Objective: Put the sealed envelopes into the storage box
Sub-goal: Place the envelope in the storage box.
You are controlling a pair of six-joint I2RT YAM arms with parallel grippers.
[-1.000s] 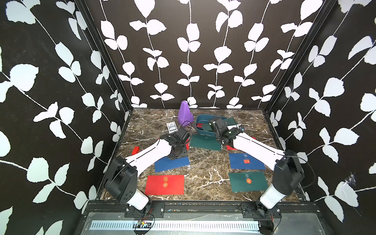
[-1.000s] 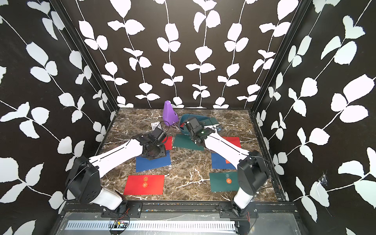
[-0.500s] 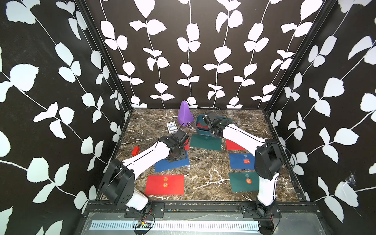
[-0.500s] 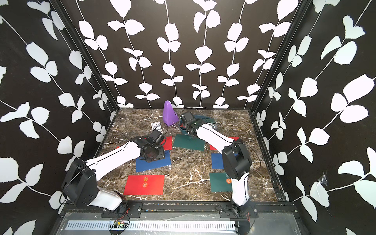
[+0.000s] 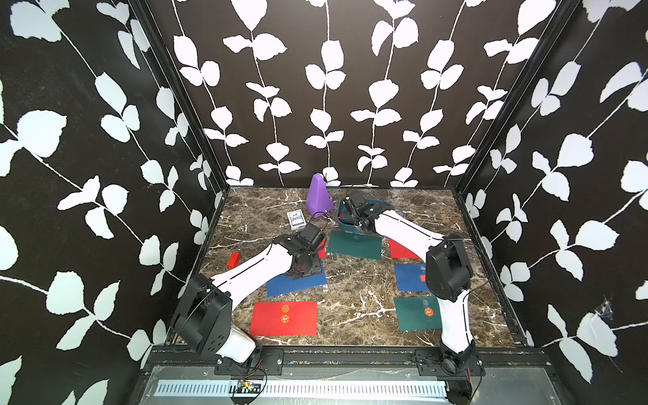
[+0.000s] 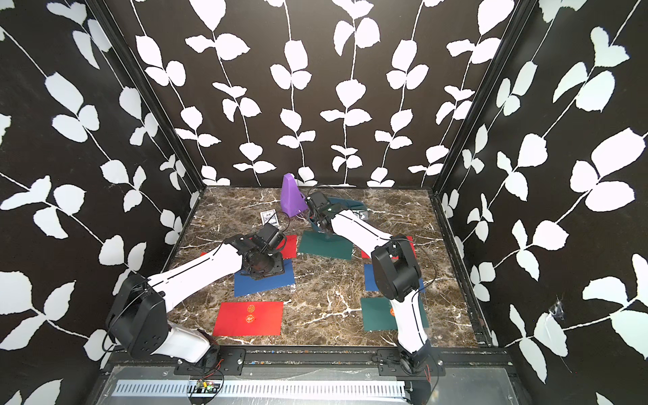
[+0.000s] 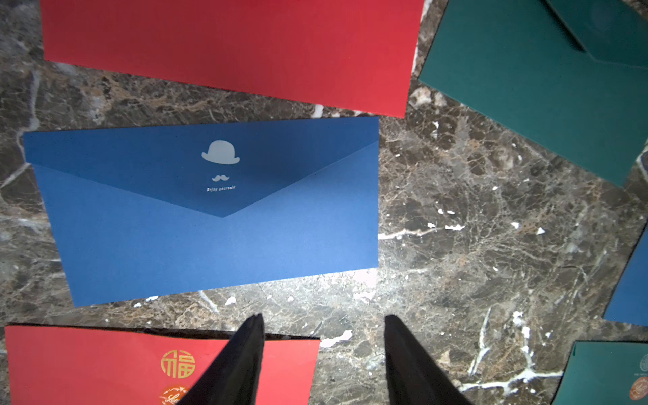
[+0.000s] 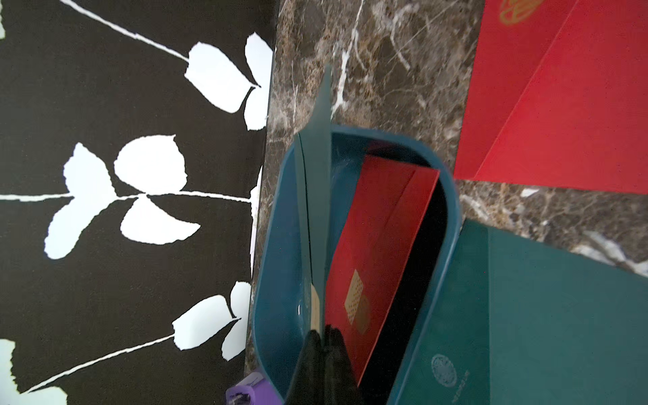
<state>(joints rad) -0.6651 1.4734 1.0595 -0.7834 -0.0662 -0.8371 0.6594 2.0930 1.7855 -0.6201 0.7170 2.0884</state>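
Lowering a green envelope (image 8: 315, 175) into the box (image 8: 452, 196), right claw (image 8: 323, 340) clenched on it.
In both top views the box sat at the counter's (image 5: 350, 291) far side, a purple pyramid (image 5: 318, 196) beside it, crowding the approach; a card pack (image 5: 296, 220) and red block (image 5: 233, 260) lay apart. The left wrist view showed the left claw (image 7: 322, 333) released above bare counter, near a blue envelope (image 7: 210, 228). The right wrist view showed the green envelope pinched on edge, partly inside the box, beside a red envelope (image 8: 378, 245) already in; the next move likely called for letting go, then lifting clear.
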